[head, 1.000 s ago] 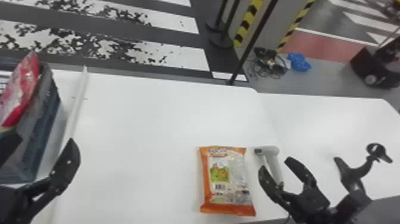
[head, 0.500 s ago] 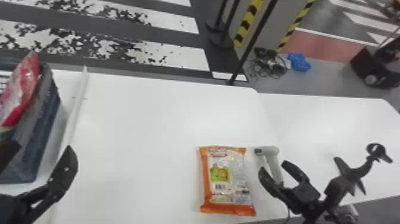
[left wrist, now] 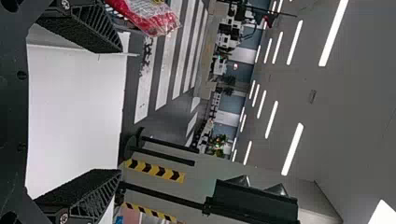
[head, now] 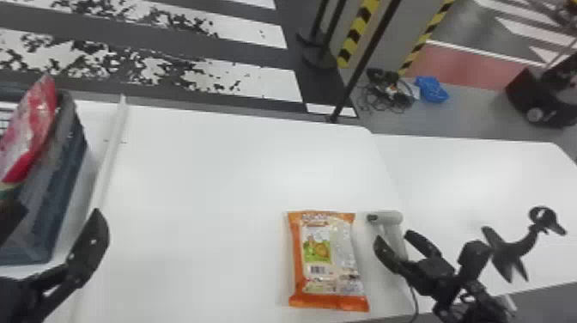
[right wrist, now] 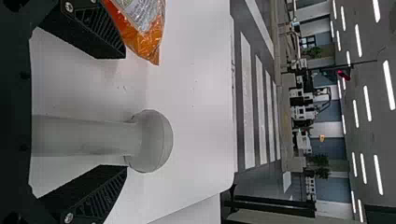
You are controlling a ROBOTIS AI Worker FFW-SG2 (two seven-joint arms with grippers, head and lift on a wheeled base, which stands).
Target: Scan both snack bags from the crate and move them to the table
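Note:
At the head view's lower left, my left gripper [head: 56, 227] is beside the dark crate [head: 64, 184], from which a red snack bag [head: 32, 129] leans up. The left wrist view has the left gripper [left wrist: 119, 112] open with nothing held, the red bag [left wrist: 149, 16] beyond one finger. An orange snack bag [head: 326, 257] lies flat on the table. Right of it a grey handheld scanner [head: 393, 232] lies under my right gripper [head: 397, 242]. In the right wrist view the open right gripper [right wrist: 126, 112] has the scanner [right wrist: 149, 140] between its spread fingers, with the orange bag [right wrist: 144, 37] to one side.
A white table [head: 206, 193] spans the middle, with a pale raised strip [head: 111, 150] running beside the crate. A second white table [head: 472, 172] adjoins at the right. Beyond the far edge stands a dark pole [head: 365, 60] on the floor.
The left gripper has shifted slightly down and toward the left. The right gripper has turned a little and moved clearly lower over the scanner. Both bags are where they were.

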